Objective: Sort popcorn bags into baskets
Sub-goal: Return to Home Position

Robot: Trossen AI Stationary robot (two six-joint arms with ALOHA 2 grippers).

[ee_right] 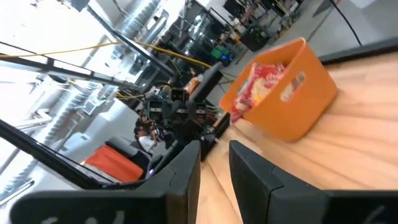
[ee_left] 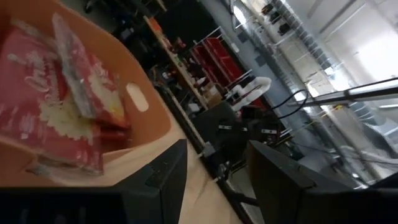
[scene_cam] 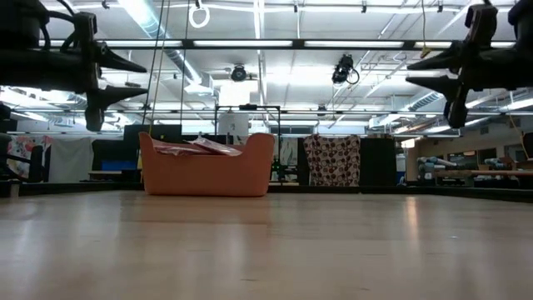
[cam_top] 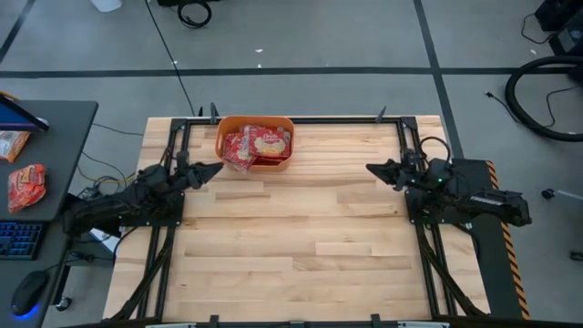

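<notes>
The orange basket (cam_top: 255, 144) stands at the table's far edge, left of the middle. Red popcorn bags (cam_top: 257, 146) with cream labels lie piled inside it; some poke above the rim in the low view (scene_cam: 196, 147). The left wrist view shows the bags (ee_left: 53, 106) inside the tub (ee_left: 149, 118), and the right wrist view shows the basket (ee_right: 287, 99) from the other side. My left gripper (cam_top: 216, 169) hovers partly open just left of the basket, above the table. My right gripper (cam_top: 373, 169) hovers partly open at the right side, holding nothing.
A side desk at the left carries two more red packets (cam_top: 25, 185), a keyboard and a mouse, off the work table. The wooden tabletop (cam_top: 301, 237) is bordered by a black frame. The room beyond shows racks and another robot station.
</notes>
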